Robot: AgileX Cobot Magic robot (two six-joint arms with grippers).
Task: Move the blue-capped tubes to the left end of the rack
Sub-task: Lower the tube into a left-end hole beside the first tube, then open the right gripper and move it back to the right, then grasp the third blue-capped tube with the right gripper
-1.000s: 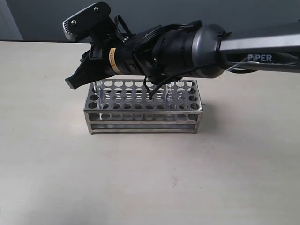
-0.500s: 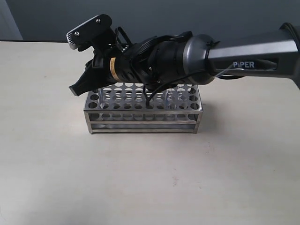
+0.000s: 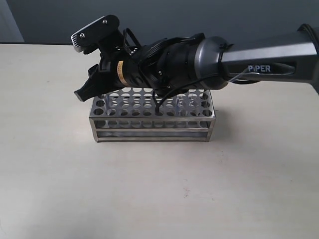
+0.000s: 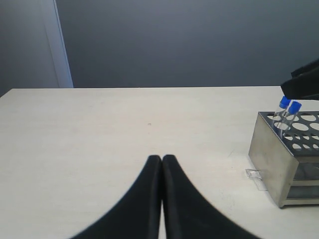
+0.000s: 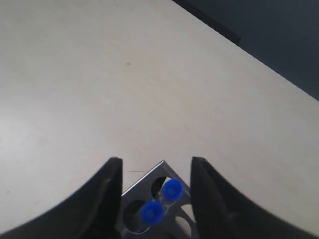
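Jaws on the right arm hang spread over two clear blue-capped tubes (image 5: 172,189) seated at the left corner of the shiny steel rack (image 3: 149,124); left jaws are pressed together. Grasping looks about to start; next, close on one and lift it clear.

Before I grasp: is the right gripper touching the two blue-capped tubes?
Apart. The right wrist view shows the open right gripper straddling the blue-capped tubes, with a clear gap on each side.
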